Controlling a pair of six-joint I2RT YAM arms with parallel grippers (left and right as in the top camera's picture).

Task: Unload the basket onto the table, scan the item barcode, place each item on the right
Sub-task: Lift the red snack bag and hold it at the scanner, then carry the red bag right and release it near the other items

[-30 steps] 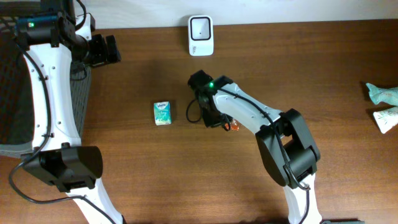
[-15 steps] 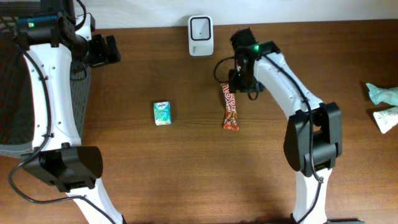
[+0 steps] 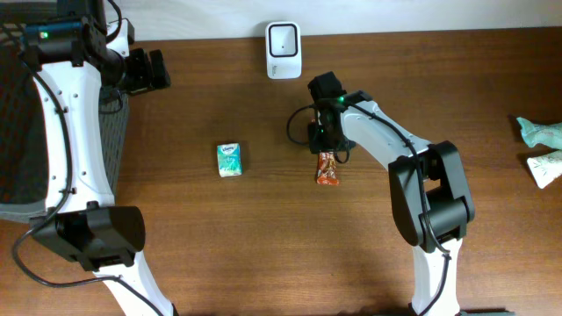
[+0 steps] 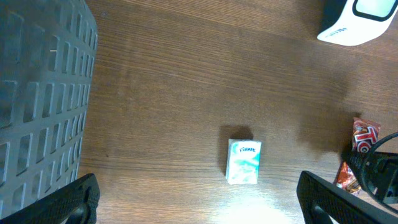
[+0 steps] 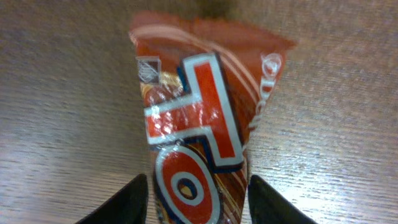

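Note:
The item, a red and orange candy bar (image 3: 327, 169), lies flat on the wooden table. My right gripper (image 3: 321, 140) hovers over its far end and hides that part from above. In the right wrist view the bar (image 5: 193, 118) fills the frame, and my right gripper (image 5: 198, 186) stands open with one black finger on each side of the wrapper. No barcode shows on the side facing up. The white scanner (image 3: 283, 39) stands at the table's back edge. My left gripper (image 3: 162, 70) hangs wide open at the far left, holding nothing.
A small teal and white tissue pack (image 3: 229, 160) lies left of the bar. A dark mesh basket (image 3: 18, 132) sits beyond the left edge. A teal packet and a white one lie at the far right.
My right gripper let go of the bar, swung back towards the scanner, then came forward and down over the bar's far end with its jaws narrowing. The left arm stayed still.

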